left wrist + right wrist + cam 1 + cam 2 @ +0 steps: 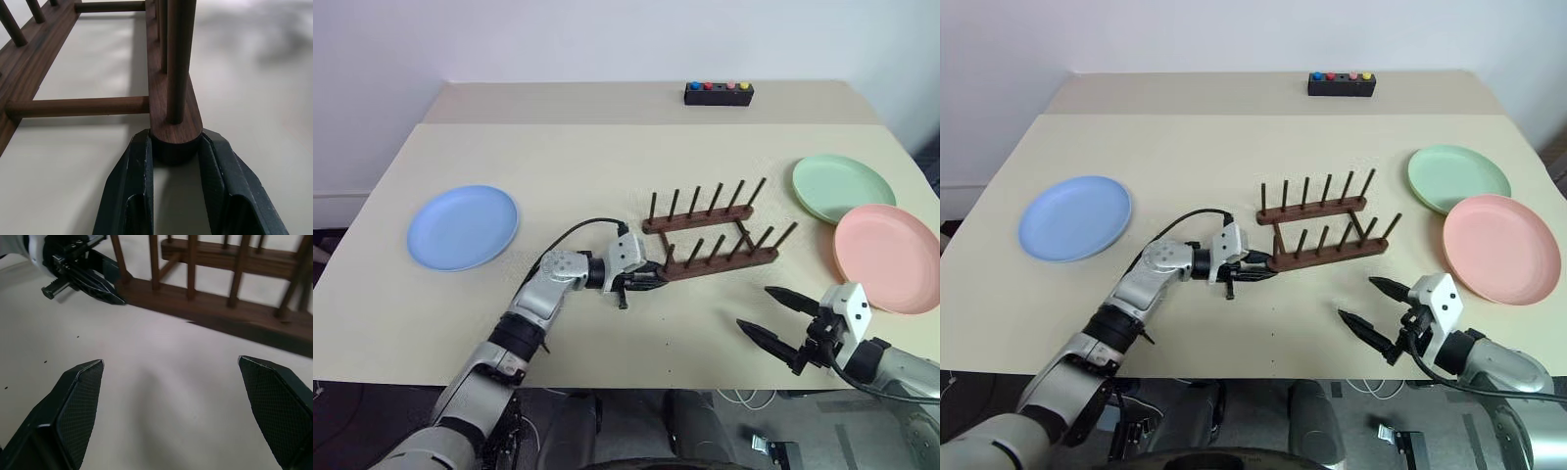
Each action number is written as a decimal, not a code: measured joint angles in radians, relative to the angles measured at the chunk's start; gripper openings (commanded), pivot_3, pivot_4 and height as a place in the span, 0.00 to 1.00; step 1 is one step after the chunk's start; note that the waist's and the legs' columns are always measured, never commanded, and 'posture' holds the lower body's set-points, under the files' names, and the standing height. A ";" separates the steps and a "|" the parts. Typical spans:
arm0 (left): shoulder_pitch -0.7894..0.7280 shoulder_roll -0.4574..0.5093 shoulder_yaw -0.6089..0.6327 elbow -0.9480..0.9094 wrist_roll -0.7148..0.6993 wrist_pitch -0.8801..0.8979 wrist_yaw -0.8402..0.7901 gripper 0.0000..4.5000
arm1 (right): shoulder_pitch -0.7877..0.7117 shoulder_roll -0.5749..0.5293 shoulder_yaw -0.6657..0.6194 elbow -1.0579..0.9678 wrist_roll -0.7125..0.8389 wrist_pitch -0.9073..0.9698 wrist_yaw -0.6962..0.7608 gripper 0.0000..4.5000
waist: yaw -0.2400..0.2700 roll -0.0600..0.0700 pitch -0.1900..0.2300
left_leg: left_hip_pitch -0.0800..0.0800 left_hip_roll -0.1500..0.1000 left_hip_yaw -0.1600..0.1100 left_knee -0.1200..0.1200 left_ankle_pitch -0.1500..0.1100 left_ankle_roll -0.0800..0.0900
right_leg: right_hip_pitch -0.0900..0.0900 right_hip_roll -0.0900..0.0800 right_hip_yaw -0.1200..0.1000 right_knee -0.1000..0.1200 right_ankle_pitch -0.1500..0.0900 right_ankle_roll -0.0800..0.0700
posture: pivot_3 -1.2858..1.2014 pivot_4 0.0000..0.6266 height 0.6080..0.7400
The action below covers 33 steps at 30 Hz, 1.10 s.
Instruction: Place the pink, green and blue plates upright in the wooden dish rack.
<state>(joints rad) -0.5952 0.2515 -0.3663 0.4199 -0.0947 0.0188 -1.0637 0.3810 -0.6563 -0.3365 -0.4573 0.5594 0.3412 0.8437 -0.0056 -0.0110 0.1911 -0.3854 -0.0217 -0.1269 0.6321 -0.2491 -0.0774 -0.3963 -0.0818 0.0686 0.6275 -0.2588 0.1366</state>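
your left gripper point(174, 161) is clenched on the wooden dish rack point(713, 238) at its near rail's left end (right gripper point(771, 314) gapes empty). steady the rack square before you fetch any plate.

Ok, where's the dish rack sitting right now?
Mid-table in the head views, the wooden dish rack sits left of the green plate, its near rail's end clamped by the left gripper.

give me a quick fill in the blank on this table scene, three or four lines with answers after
1. The left gripper is shut on the end of the wooden ____'s near rail.
2. The right gripper hovers over the table with its fingers ____.
3. The plate lying alone toward the robot's left is the ____ one.
4. The green plate lies flat beside the ____ plate, on the robot's right.

Answers: rack; open; blue; pink
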 measured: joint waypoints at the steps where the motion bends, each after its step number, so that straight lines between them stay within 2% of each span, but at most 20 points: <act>1: -0.007 -0.002 -0.003 0.014 0.001 -0.009 -0.009 0.15 | 0.005 0.002 -0.001 -0.005 -0.002 -0.003 -0.004 1.00 | -0.003 0.000 0.000 | 0.000 0.000 0.000 0.000 0.000 0.000 | 0.000 0.000 0.000 0.000 0.000 0.000 | 0.52 0.24 1.00; 10: -0.071 -0.002 0.001 0.127 0.018 -0.088 -0.070 0.15 | 0.038 0.016 -0.001 -0.064 -0.009 -0.013 -0.049 1.00 | -0.007 0.000 0.000 | 0.000 0.000 0.000 0.000 0.000 0.000 | 0.000 0.000 0.000 0.000 0.001 0.001 | 0.52 0.24 1.00; 28: -0.069 0.047 0.039 0.131 0.016 -0.102 -0.110 0.15 | -0.027 0.014 0.044 -0.071 -0.008 0.026 -0.069 1.00 | -0.010 -0.001 0.001 | 0.000 0.000 0.000 -0.001 0.000 0.000 | -0.001 0.000 0.000 0.001 0.002 0.003 | 0.52 0.24 1.00; 33: -0.070 0.054 0.055 0.138 0.016 -0.097 -0.110 0.71 | -0.053 0.010 0.052 -0.071 -0.006 0.050 -0.082 1.00 | -0.009 -0.001 0.001 | 0.000 0.000 0.000 -0.001 0.000 0.000 | -0.001 0.000 0.000 0.001 0.002 0.003 | 0.52 0.24 1.00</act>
<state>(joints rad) -0.6649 0.3058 -0.3111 0.5579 -0.0785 -0.0779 -1.1740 0.3280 -0.6464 -0.2845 -0.5285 0.5537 0.3914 0.7622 -0.0144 -0.0122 0.1918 -0.3852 -0.0213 -0.1272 0.6311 -0.2491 -0.0773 -0.3971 -0.0815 0.0686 0.6284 -0.2571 0.1398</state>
